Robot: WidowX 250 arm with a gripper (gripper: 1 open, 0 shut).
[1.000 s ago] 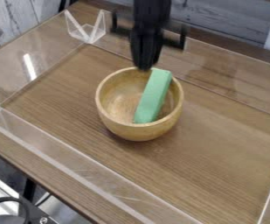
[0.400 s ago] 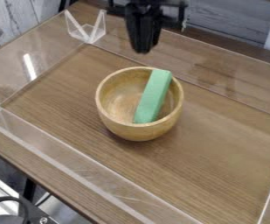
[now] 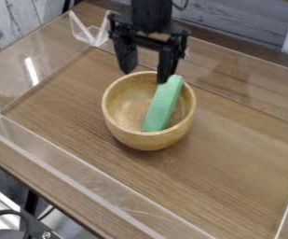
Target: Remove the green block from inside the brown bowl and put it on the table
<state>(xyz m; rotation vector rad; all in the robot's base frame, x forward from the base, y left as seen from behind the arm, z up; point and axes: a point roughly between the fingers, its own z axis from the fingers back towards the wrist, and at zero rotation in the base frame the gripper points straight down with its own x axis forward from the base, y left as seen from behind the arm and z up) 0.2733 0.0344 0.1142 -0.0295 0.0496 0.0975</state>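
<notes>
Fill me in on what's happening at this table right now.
A single robot arm's black gripper hangs with its jaws spread wide above the far rim of the round, light-brown wooden bowl. The long, flat, bright-green block lies propped inside that bowl, its upper end leaning on the far rim by the right-hand finger. Nothing is held yet, so the block has not reached the brown wood-grain tabletop with its clear acrylic walls.

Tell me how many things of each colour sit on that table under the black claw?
Green: 1, the long flat green block
Light brown: 1, the round wooden bowl holding it
Total: 2
</notes>
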